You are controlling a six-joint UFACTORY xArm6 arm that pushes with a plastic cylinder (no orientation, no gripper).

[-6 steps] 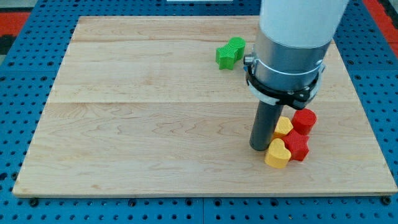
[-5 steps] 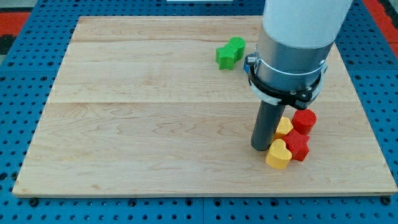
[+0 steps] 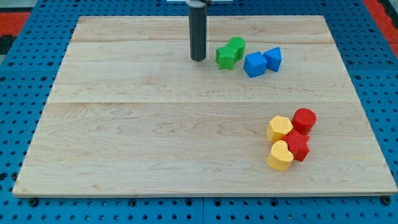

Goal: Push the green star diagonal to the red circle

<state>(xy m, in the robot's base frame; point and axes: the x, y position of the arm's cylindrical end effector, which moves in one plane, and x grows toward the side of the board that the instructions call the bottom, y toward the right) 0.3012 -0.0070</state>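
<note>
We see a pale wooden board [image 3: 155,124] of joined planks, evenly lit, lying on a blue perforated surface [image 3: 18,93] that frames it on every side, with red patches at the top corners.

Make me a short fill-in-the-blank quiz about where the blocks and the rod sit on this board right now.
My tip stands just to the view's ____ of the green star.
Right of the green blocks lie two ____ blocks.
The red circle is the cluster block nearest the view's ____.
The cluster holds two red and two ____ blocks.

Missing words: left; blue; top; yellow
</note>
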